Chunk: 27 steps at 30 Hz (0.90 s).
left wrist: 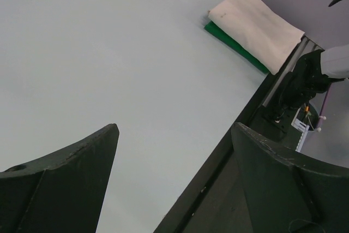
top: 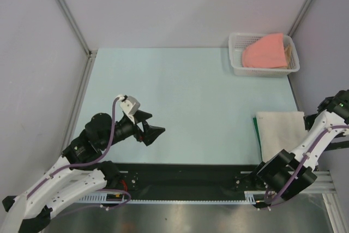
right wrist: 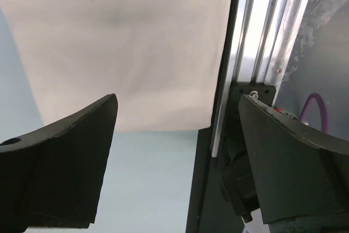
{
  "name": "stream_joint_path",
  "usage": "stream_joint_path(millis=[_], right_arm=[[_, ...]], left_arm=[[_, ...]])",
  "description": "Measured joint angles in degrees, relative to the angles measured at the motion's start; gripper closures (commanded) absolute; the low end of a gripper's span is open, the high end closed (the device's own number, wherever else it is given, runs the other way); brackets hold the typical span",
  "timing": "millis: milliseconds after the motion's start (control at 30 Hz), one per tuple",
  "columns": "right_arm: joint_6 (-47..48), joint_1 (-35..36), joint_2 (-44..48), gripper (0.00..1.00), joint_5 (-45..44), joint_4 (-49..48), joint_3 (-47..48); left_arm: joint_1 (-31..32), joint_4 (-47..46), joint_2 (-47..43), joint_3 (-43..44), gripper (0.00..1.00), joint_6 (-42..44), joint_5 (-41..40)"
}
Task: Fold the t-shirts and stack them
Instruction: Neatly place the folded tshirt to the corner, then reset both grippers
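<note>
A folded cream-white t-shirt (top: 281, 133) lies on a folded dark green t-shirt (top: 256, 127) at the table's near right; only the green edge shows. Both also show in the left wrist view, cream (left wrist: 256, 20) over green (left wrist: 234, 45). A salmon-pink t-shirt (top: 264, 52) lies bunched in the white lattice basket (top: 235, 61) at the back right. My left gripper (top: 154, 130) is open and empty above the bare table at the near left (left wrist: 174, 129). My right gripper (right wrist: 177, 99) is open and empty, hovering over the near edge of the cream shirt (right wrist: 120, 42).
A black strip and aluminium rail (right wrist: 251, 25) run along the table's near edge beside the stack. Grey walls and metal posts (top: 82, 99) close in the left, back and right sides. The right arm (top: 305, 148) reaches along the right edge.
</note>
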<state>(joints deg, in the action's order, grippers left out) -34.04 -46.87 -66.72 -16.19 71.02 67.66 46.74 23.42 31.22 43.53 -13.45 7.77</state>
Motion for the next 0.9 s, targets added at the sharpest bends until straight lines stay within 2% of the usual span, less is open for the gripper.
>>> stream_joint_path(millis=[100,167,367,467,533,567,633,733,900], right_arm=[[-0.13,0.92,1.09,0.07,-2.01,1.38,3.45],[-0.66,4.96,1.57,0.07,-3.28,1.33,4.46],[-4.92,31.21,-0.11,0.08,-3.06,0.00,6.62],[-7.72,45.18,-1.42,0.05,-1.99,-3.50,6.64],[-9.57,51.91,-2.08,0.01,-1.64,-6.25,6.36],[-10.60,58.58,-2.21,0.00,-1.20,-8.39,5.66],[-12.59,67.32,-1.97,0.00,-0.70,-13.46,2.25],[-15.63,78.34,-0.46,0.00,1.68,-23.28,-8.15],[-22.34,86.42,8.09,0.00,7.41,-38.77,-29.29]], left_arm=[[0.00,0.28,-0.31,0.00,0.09,0.00,0.00],[0.00,0.33,-0.46,0.00,0.09,0.00,-0.04],[0.00,1.38,0.26,0.90,0.07,-0.13,-1.40],[0.00,1.29,1.60,1.64,0.04,-0.98,-2.19],[0.00,1.38,1.77,1.55,0.03,-2.25,-2.69],[-0.07,1.25,1.51,1.31,0.02,-3.32,-3.10],[-0.24,0.55,-0.35,-0.57,0.01,-5.99,-3.80],[-0.33,-0.39,-7.41,-7.21,0.00,-12.26,-5.73],[-0.39,0.24,-25.59,-20.48,0.00,-25.53,-10.95]])
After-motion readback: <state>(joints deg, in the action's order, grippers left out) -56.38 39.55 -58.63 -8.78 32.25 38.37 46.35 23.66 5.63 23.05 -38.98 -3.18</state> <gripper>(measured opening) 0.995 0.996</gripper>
